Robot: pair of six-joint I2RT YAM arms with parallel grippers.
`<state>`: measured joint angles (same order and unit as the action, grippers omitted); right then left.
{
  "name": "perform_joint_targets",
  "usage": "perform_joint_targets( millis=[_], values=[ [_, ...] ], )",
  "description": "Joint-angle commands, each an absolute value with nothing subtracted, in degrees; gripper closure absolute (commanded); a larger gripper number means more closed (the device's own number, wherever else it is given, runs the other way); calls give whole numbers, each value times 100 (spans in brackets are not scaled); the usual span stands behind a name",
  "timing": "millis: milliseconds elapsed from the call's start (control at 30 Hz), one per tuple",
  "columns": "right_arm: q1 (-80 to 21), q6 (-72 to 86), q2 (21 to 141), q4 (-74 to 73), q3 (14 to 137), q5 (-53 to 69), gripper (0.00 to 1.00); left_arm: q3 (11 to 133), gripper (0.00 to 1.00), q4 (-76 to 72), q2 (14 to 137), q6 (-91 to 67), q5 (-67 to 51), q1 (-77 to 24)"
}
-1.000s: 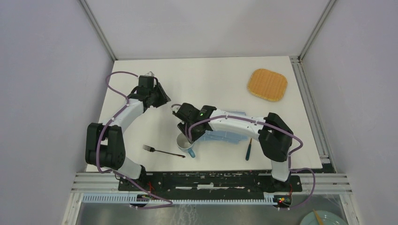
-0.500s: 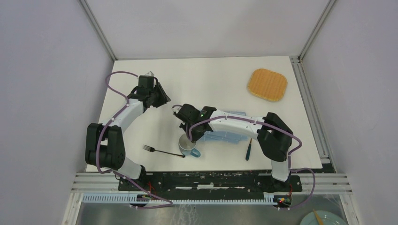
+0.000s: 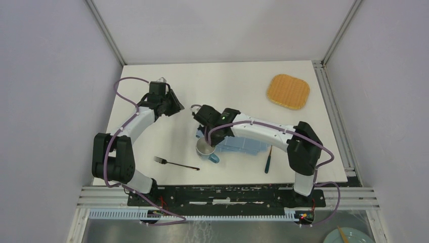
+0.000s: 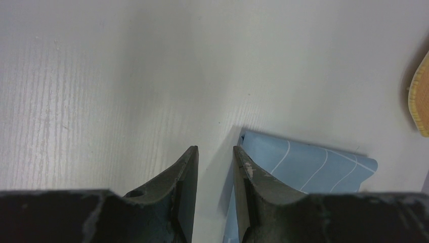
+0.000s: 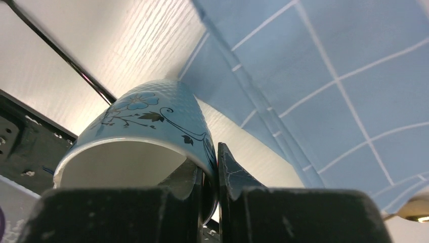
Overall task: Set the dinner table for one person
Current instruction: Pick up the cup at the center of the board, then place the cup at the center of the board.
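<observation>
**A:** From the overhead view, where is the desk (image 3: 227,86) relative to each gripper?

**B:** It lies under both. The left gripper (image 3: 177,107) hangs over bare desk left of centre. The right gripper (image 3: 206,144) is at the middle, clamped on the rim of a mug (image 3: 201,151) at the left edge of a blue cloth (image 3: 248,144).

**A:** What has changed since a second ago?

**B:** The mug stood lower in the frame then, nearer the fork (image 3: 176,164), with the jaws loose around it. Now it has shifted up and right, against the cloth. The left arm and the fork have not moved.

**A:** And the other items?

**B:** A dark-handled utensil (image 3: 268,161) lies lower right of the cloth, and a woven, rounded-square mat (image 3: 288,91) sits upper right.

**A:** What does the left wrist view show?

**B:** The left gripper (image 4: 215,152) has a narrow gap between its jaws and holds nothing. Matte white desk (image 4: 101,76) with a faint grain fills the frame. A corner of the cloth (image 4: 303,162) is at lower right, and the mat (image 4: 420,96) shows at the right edge.

**A:** And the right wrist view?

**B:** The right gripper (image 5: 211,167) pinches the wall of the mug (image 5: 152,116), one finger inside and one outside. The mug is glossy blue with a flower print and is white inside. The checked cloth (image 5: 329,76) fills the upper right, and the desk (image 5: 126,45) shows at upper left. I cannot tell whether the mug is off the desk.
</observation>
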<state>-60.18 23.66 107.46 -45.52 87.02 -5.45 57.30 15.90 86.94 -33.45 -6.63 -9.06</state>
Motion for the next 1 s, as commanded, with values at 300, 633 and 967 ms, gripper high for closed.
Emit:
perform_joint_targets(
  millis=[300, 633, 967],
  values=[
    [-4003, 2029, 10157, -5291, 10192, -1319, 100, 5706, 62, 1303, 8598, -3472, -876, -872],
    [-2842, 1850, 11114, -5611, 11475, -1416, 100, 5660, 62, 1286, 8552, -3459, -919, -870],
    [-1938, 1962, 11842, -5801, 12269, -1372, 100, 5676, 62, 1300, 8560, -3469, -980, -866]
  ],
)
